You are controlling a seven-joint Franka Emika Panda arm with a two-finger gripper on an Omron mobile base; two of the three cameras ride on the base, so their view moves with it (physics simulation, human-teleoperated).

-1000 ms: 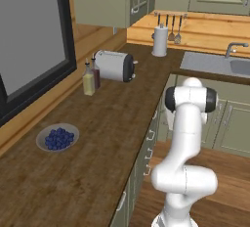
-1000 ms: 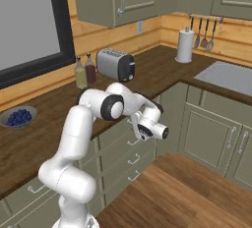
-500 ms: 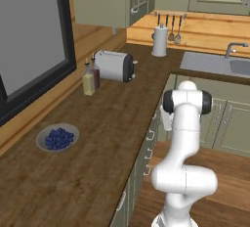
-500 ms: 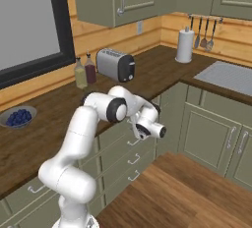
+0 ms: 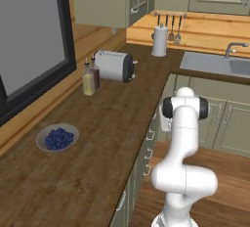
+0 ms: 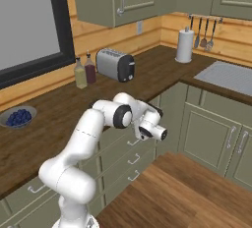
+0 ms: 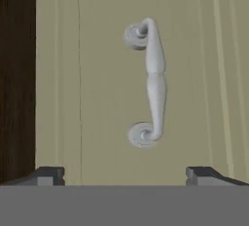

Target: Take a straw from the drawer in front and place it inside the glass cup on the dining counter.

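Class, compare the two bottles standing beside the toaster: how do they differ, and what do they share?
The yellow bottle holds pale yellowish liquid; the dark bottle looks deep reddish-brown. The yellow bottle stands farther from the toaster, the dark bottle next to it. Both are upright, small, narrow-necked, on the worktop.

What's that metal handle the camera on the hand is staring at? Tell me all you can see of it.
The handle is a pale grey, metal-looking bar, swelling at its middle, fixed by two round mounts to a closed sage-green drawer front. In the hand view it runs top to bottom. Dark wood borders the front on one side. Nothing touches it; the tool faces it, jaws wide open.
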